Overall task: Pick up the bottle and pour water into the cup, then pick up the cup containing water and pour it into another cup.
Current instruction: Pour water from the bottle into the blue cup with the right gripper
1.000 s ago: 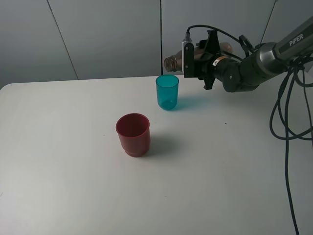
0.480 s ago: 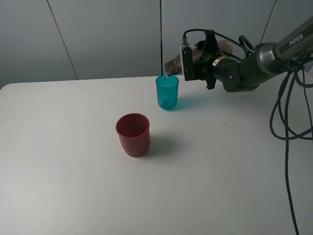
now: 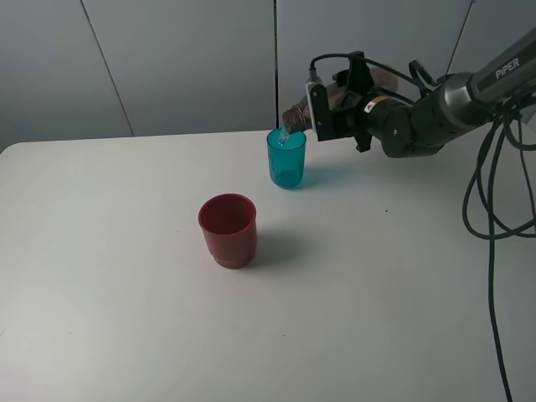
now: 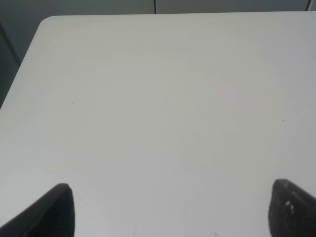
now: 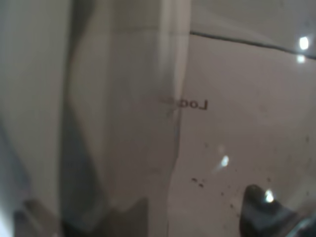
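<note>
Plain white surface (image 3: pixel 126 335), cup (image 3: pixel 286 159) near the back. Right pincer (image 3: pixel 333 105) grips the bottle (image 3: pixel 295 111) tipped over it so water lands inside.

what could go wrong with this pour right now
1. The bottle, tipped in the right gripper, has its mouth close above the rim of the teal cup. A small drift could send the stream down the outside onto the table.
2. Nothing steadies the teal cup. If the neck dips against its rim, the cup might tip and spill.
</note>
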`<state>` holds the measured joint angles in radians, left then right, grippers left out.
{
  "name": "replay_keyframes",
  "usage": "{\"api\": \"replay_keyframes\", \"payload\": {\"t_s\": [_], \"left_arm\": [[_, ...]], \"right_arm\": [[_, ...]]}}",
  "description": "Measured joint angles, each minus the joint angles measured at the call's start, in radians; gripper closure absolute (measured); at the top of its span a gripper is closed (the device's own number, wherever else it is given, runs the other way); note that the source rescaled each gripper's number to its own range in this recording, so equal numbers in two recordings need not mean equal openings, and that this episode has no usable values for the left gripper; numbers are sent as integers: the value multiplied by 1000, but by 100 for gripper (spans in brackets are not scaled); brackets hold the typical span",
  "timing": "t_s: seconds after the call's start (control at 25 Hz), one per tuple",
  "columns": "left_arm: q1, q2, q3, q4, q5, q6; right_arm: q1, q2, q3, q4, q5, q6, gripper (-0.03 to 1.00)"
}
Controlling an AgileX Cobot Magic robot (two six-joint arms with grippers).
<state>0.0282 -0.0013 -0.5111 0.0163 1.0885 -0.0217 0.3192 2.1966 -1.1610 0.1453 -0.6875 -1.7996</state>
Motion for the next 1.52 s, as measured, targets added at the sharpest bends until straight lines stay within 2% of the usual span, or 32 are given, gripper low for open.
{"api": "replay_keyframes", "payload": {"t_s": [1.0, 1.52], "left_arm": [[0, 0, 0, 0, 0, 0], [0, 0, 0, 0, 0, 0]], "right_arm": [[-10, 0, -1, 2, -41, -105, 96], [-10, 0, -1, -30, -55, -160, 96]]}}
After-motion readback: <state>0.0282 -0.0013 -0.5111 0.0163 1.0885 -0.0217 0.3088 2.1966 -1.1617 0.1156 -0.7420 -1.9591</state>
